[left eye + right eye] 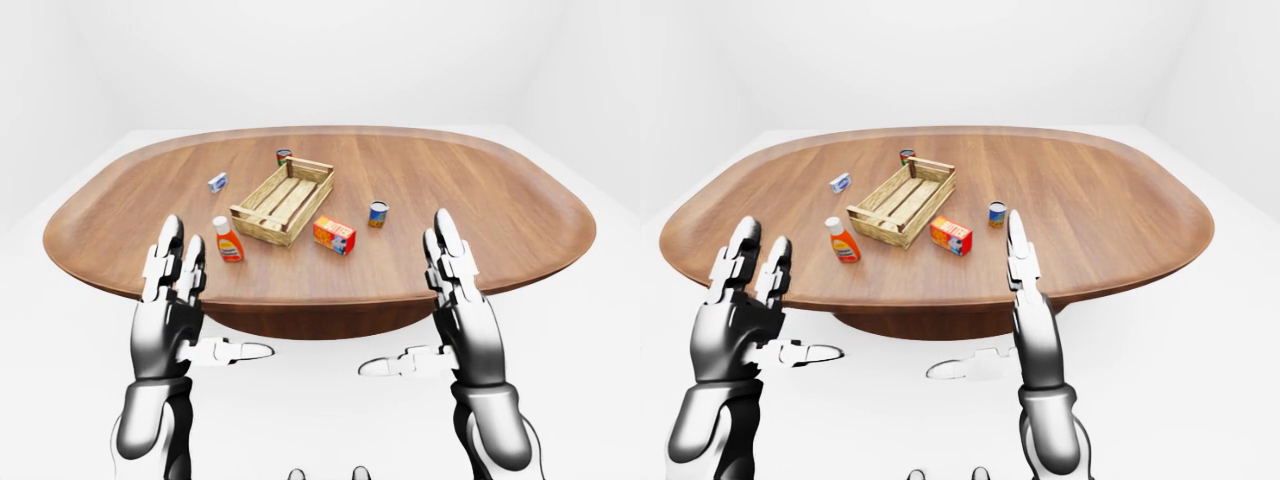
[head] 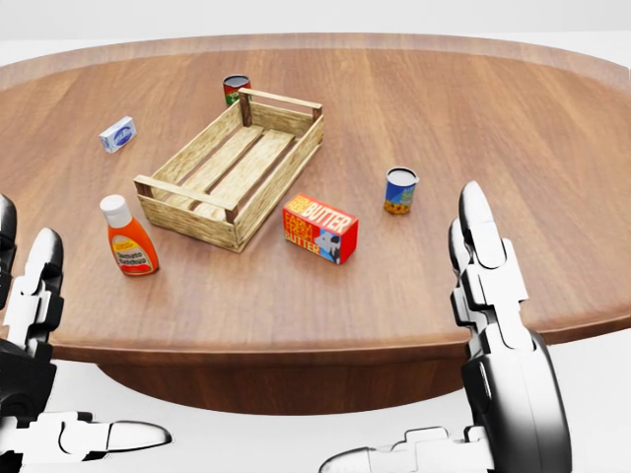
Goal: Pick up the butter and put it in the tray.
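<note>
The butter [image 2: 320,228] is a red and orange box lying on the wooden table, just right of the tray's near corner in the head view. The tray [image 2: 281,182] is an open wooden slat crate, set diagonally and holding nothing. Both hands hover low in the views, short of the table's near edge and well apart from the butter. My left hand [image 1: 190,310] is open, fingers pointing up and thumb out to the right. Likewise open, my right hand [image 1: 440,315] has its thumb pointing left. Neither holds anything.
A ketchup bottle [image 2: 130,239] stands left of the tray. A blue can [image 2: 400,190] stands right of the butter. A red and green can [image 2: 235,89] sits beyond the tray's far end, with a small white and blue box [image 2: 117,134] to its left. The table's rounded edge [image 2: 296,345] lies between hands and objects.
</note>
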You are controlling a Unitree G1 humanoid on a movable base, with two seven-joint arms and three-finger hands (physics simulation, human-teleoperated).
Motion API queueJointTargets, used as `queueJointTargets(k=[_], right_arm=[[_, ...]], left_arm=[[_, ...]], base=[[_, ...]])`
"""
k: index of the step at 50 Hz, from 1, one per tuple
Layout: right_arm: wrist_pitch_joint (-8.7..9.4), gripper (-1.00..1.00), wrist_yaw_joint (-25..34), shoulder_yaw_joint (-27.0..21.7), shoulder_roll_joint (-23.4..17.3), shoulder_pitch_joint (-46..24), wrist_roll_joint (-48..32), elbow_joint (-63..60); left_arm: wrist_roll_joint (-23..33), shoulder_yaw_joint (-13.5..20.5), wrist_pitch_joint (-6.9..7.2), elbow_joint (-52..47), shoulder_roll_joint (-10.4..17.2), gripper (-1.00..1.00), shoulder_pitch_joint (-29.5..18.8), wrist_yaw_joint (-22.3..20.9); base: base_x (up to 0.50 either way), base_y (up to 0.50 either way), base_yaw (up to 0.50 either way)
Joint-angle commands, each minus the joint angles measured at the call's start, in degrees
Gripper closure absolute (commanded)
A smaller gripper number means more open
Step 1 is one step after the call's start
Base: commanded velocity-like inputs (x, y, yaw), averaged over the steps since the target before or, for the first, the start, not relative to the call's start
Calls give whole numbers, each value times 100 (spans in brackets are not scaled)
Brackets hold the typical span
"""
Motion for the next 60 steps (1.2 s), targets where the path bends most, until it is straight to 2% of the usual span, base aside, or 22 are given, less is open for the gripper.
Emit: queueJointTargets(k=[1, 33, 37, 39, 40, 45, 60], right_arm=[[0, -100, -23, 27, 4, 37, -103, -105], [0, -100, -62, 30, 21, 5, -131, 5], [0, -100, -52, 88, 0, -83, -387, 125], [0, -100, 8, 69, 20, -3, -163, 87], [0, -100, -114, -107, 147, 101, 183, 30], [0, -100, 37, -48, 16, 101, 295, 107], [0, -100, -41, -118, 40, 76, 331, 28]], left_arm=[[-51, 96, 0, -74, 14, -100, -30, -31], [-122, 124, 0, -21, 31, -100, -86, -30], [-122, 128, 0, -45, 34, -100, -81, -22], [-107, 127, 0, -17, 36, -100, -98, -6], [-102, 129, 0, -2, 35, -100, -103, 2], [-132, 147, 0, 27, 44, -100, -145, 36], [-192, 153, 0, -27, 42, -100, -98, -9]], base=[[0, 50, 0], [0, 50, 0], [0, 2, 0], [0, 0, 0], [0, 0, 0], [0, 0, 0], [-6, 1, -45]])
